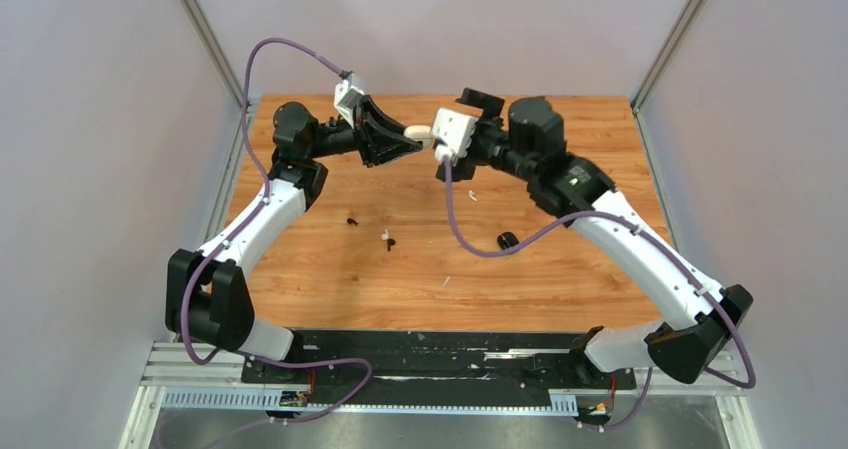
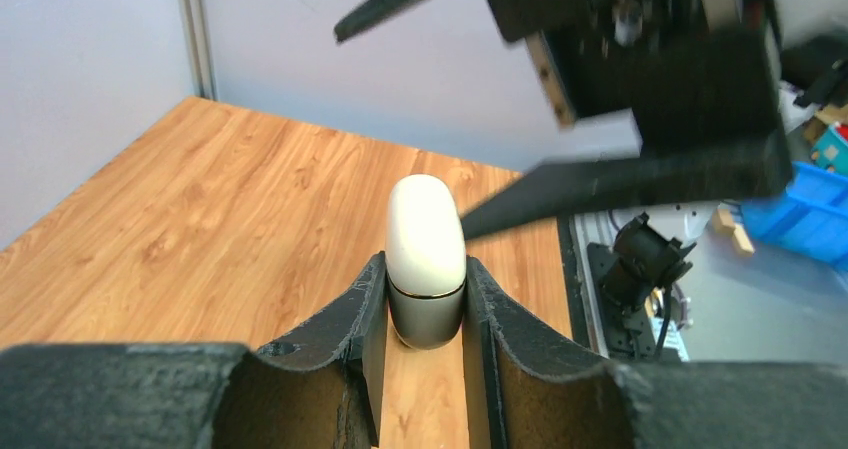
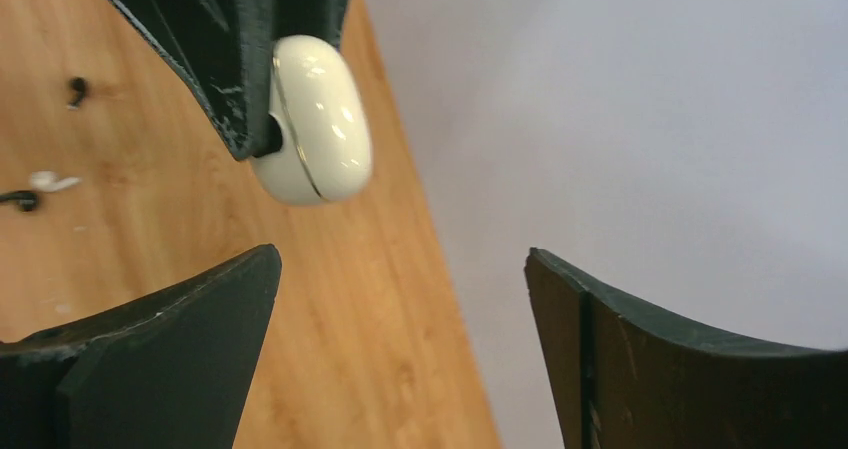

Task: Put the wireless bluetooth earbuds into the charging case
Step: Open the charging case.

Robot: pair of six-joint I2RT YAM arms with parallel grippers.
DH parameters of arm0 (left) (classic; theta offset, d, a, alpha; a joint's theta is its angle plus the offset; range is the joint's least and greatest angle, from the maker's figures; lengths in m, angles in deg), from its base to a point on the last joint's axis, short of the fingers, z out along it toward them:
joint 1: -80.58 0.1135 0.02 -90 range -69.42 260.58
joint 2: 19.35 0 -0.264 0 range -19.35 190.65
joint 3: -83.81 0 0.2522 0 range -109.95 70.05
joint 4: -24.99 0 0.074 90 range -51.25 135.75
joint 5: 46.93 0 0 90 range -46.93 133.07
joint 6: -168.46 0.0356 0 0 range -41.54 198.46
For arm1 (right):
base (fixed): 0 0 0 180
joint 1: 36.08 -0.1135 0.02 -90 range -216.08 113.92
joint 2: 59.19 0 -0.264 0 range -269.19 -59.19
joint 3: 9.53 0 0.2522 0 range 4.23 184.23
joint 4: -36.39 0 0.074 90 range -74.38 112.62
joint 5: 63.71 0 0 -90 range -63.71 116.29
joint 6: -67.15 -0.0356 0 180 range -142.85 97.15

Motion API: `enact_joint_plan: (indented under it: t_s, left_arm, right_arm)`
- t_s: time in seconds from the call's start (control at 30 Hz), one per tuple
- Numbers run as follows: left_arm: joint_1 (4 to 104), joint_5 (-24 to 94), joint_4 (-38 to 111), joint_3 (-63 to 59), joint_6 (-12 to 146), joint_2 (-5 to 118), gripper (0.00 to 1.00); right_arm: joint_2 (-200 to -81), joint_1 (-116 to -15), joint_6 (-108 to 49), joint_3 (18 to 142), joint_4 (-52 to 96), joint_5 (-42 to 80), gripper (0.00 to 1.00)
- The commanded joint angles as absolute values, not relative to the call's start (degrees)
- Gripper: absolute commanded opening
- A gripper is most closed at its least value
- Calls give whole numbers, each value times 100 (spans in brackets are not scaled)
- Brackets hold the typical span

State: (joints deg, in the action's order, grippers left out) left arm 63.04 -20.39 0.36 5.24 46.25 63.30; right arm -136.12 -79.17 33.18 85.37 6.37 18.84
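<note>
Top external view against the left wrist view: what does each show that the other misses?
Only top external: loose earbuds on the table and a black rounded object near them. Only left wrist: the closed seam on the white charging case, with one finger of the right gripper at its lid. Both: the left gripper clamping the case, the open right gripper facing it.

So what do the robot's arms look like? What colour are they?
The left arm and right arm have smooth white shells and chunky black joints. A purple cable loops along each. The left gripper and right gripper have flat, rough black fingers narrowing to tips, with a white block behind.
</note>
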Motion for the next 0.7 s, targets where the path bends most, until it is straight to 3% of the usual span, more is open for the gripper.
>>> enact_joint_plan:
  t_s: [0.0,0.2,0.37,0.67]
  left_arm:
    - [6292,-2630,424,455,5739,6377,0]
    - [6268,-2707,1661,780,7724,6067,0]
    - [6232,-2587,1637,1021,7934,5892,0]
    - [6056,-2603,1948,1153,8192,5724,0]
  right_arm:
    - [-13813,-7370,1120,9811,-1882,625,100]
    - [-14630,-6516,-702,10908,-2542,-1313,98]
    - [-14819,-6498,-326,10899,-2719,-2325,100]
    - [-15286,-6521,-195,11008,-2756,-2542,88]
